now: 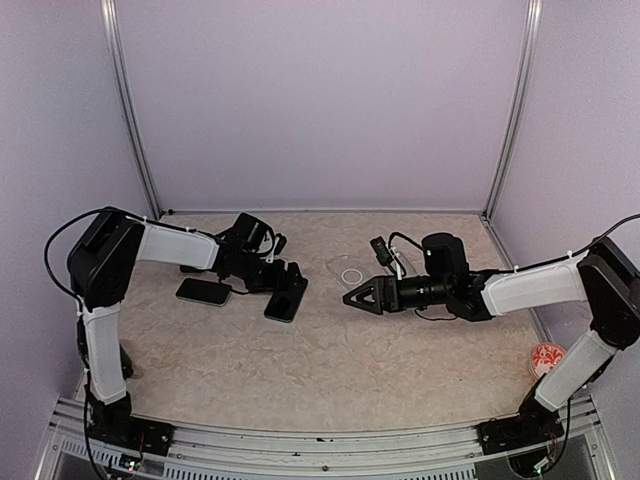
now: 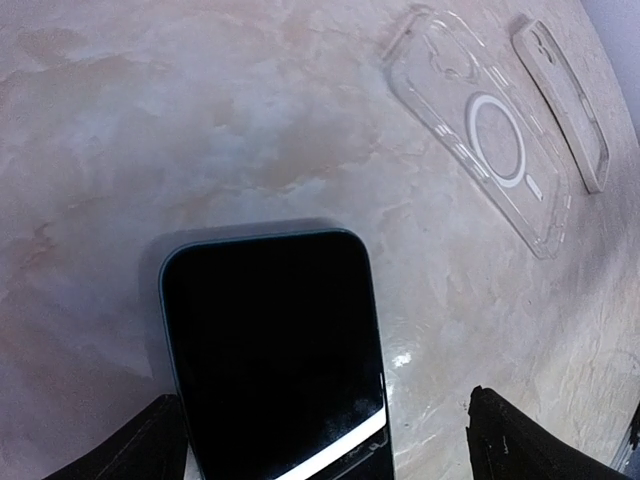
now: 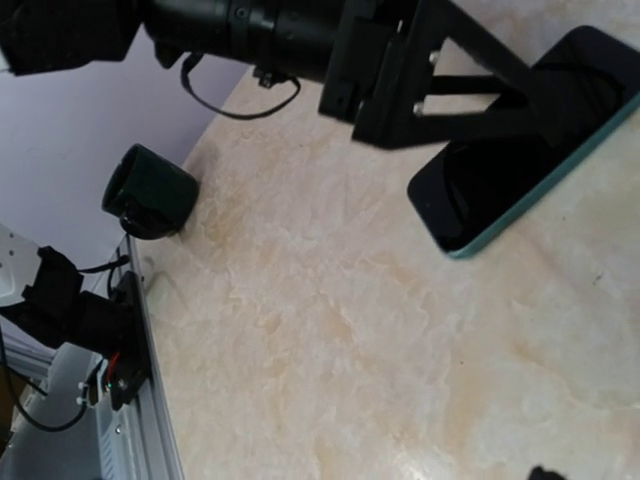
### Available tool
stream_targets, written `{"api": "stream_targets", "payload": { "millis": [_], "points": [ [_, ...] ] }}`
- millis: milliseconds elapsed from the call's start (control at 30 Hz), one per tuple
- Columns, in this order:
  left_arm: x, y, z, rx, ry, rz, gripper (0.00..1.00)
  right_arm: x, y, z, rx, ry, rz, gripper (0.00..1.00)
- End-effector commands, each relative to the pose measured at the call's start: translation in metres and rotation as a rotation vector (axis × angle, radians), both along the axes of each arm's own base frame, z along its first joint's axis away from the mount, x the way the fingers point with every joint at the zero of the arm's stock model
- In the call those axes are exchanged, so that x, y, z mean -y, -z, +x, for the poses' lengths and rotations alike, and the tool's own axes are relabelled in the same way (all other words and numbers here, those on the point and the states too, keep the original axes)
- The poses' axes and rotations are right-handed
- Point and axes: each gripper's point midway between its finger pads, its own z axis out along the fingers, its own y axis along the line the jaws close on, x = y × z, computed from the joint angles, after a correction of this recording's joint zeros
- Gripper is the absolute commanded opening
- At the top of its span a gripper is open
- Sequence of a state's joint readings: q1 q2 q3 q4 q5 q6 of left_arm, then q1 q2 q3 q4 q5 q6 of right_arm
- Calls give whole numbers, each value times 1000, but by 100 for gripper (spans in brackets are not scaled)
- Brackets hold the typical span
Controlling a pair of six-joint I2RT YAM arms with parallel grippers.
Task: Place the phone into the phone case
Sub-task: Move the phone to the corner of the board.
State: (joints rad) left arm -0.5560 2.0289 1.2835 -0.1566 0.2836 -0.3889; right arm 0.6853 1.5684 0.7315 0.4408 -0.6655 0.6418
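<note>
A black phone [image 2: 270,350] with a teal rim lies flat on the marble table, also seen in the top view [image 1: 283,306] and the right wrist view [image 3: 520,160]. My left gripper [image 2: 335,450] is open and straddles its near end, with the left finger [image 2: 150,445] close to the phone's edge and the right finger [image 2: 520,445] well apart from it. The clear phone case [image 2: 490,140] with its white ring lies flat further ahead and shows faintly in the top view [image 1: 350,272]. My right gripper [image 1: 354,297] is open with nothing in it, just right of the phone and below the case.
A second black phone [image 1: 204,291] lies left of the left gripper. Another clear case [image 2: 565,100] lies beside the ringed one. A red-and-white round object [image 1: 546,358] sits by the right arm's base. Lilac walls with metal posts close in the table.
</note>
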Motion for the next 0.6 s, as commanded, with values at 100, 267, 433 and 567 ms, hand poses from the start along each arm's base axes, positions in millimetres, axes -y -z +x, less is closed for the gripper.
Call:
{"api": "stream_targets", "payload": {
  "millis": [100, 267, 433, 567],
  "points": [
    [43, 2, -23, 2, 161, -54, 95, 10, -14, 11, 35, 36, -7, 89],
    [67, 4, -45, 6, 292, -76, 94, 24, -16, 18, 43, 78, -21, 88],
    [79, 10, -51, 10, 375, -68, 94, 35, -19, 21, 50, 105, -32, 89],
    [76, 15, -36, 40, 348, -37, 94, 39, -22, 20, 54, 112, -32, 88]
  ]
}}
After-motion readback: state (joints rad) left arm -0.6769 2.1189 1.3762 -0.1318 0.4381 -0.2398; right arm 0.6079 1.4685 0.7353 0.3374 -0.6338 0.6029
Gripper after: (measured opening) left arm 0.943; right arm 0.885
